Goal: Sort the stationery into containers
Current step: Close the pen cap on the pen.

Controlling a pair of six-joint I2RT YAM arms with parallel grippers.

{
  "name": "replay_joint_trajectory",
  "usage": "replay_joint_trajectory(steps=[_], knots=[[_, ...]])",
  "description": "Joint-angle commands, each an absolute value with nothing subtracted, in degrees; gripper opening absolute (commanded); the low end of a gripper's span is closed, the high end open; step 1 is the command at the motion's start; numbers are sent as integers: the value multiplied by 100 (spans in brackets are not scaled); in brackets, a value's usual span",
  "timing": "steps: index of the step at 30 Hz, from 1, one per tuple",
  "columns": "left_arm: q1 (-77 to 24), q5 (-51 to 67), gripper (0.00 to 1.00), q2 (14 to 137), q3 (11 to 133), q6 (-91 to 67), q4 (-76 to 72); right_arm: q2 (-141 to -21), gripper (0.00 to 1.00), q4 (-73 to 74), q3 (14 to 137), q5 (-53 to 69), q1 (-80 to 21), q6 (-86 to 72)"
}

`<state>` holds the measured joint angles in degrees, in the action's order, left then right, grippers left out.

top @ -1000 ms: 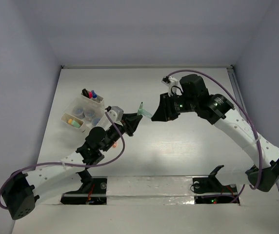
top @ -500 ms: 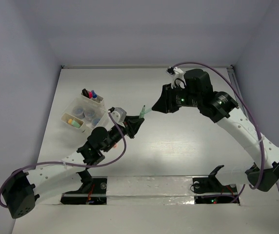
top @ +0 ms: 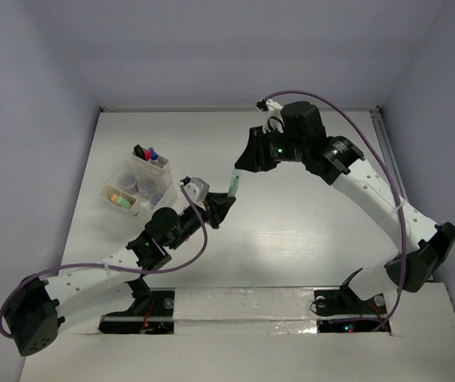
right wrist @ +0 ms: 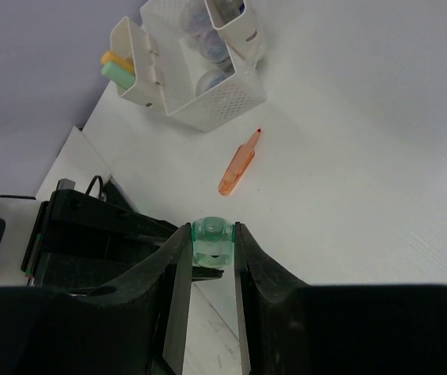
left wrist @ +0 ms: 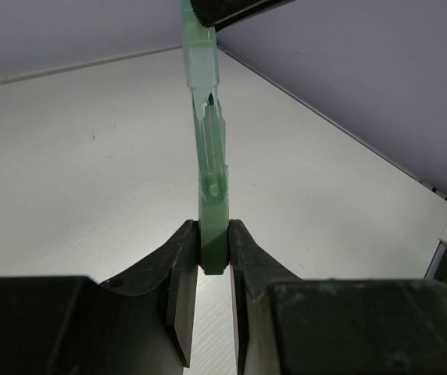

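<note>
While the left claw (left wrist: 212,234) pinches the pale green marker (left wrist: 212,156), the right claw (right wrist: 211,234) grips and hides its far end.

Pale green marker (left wrist: 212,187) aloft; bins (right wrist: 222,108) part-filled

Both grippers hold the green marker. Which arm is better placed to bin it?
Left, probably: left gripper clamps the marker body, with bins on its side; right gripper pinches only the cap end.

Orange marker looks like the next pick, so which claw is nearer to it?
Left. The left claw, shut on the lower end of the green marker, hangs a little past the orange marker; the right claw, on the upper end, is higher and farther off.
</note>
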<state>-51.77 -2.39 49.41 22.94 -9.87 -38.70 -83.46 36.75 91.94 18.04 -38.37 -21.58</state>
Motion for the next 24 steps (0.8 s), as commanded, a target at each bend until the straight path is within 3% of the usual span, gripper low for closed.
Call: replay_joint_trajectory(steps=[1, 24], knots=[[-5238, -52, 0, 4878, 2268, -940, -4210, -8411, 0, 3375, 9492, 1722, -3788, -1934], [-5238, -475, 0, 4720, 2443, -1151, -4245, -7954, 0, 2664, 7999, 2197, -3841, -2267]])
